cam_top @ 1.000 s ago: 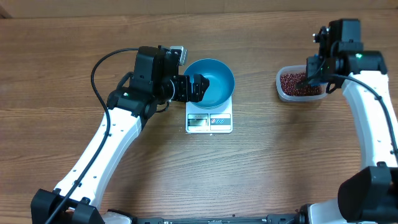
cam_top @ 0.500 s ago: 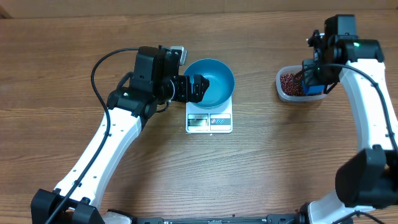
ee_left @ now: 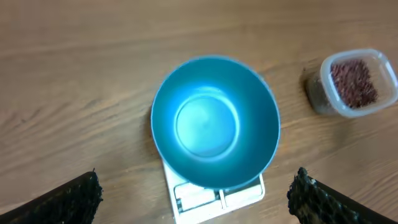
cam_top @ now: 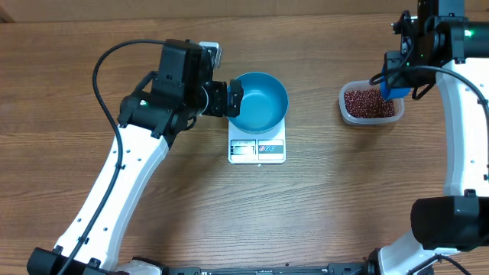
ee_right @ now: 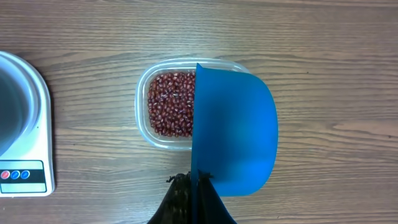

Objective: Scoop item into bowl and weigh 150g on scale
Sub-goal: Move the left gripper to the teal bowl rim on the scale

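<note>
Overhead: right fingers clench a scoop above the bean tub, upper right; next it should dip into the beans, then travel level to the bowl by the released left fingers.

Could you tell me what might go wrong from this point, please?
1. The scoop hangs over the tub, far from the bowl; beans could spill on the way across.
2. The open left hand sits right beside the bowl's rim; a nudge could shift it on the scale.
</note>
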Robot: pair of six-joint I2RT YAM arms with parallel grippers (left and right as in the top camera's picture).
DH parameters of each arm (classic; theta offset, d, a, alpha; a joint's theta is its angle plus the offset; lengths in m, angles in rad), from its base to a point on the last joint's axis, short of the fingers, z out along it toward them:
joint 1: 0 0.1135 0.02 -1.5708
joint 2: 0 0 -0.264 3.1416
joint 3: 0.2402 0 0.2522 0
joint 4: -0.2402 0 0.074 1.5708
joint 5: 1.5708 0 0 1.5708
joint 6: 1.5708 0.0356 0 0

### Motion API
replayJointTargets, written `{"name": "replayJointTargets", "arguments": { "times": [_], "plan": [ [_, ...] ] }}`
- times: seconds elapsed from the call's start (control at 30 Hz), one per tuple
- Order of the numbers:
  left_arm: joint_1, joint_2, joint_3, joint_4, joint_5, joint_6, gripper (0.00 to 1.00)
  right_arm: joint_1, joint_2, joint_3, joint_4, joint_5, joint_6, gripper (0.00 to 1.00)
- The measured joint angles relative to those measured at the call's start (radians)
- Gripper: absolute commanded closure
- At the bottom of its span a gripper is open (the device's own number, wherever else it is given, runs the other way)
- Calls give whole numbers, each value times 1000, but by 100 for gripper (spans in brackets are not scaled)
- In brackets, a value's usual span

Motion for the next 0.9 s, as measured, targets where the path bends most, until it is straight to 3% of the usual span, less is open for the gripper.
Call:
{"name": "replayJointTargets", "arguments": {
  "times": [0.27, 0.3, 0.33, 0.4, 0.43, 0.63, 0.9],
  "plan": [
    [-40, 39, 0, -34, -13, -1, 0, -14, 129, 0, 6, -6, 4, 97],
    [-45, 50, 0, -34, -13, -1, 9, -14, 160, 0, 7, -6, 4, 97],
    [-46, 54, 0, -33, -9, -1, 29, -14, 179, 0, 7, -6, 3, 96],
    [-45, 57, 0, -20, -5, -5, 90, -14, 218, 0, 10, -6, 4, 97],
    [-45, 57, 0, -8, -2, -3, 96, -14, 228, 0, 12, -6, 4, 97],
    [-73, 120, 1, -28, 8, -25, 96, -14, 249, -1, 16, -6, 4, 96],
    [-253, 228, -5, -58, -27, -48, 96, -14, 253, -3, 16, -6, 3, 96]
  ]
}}
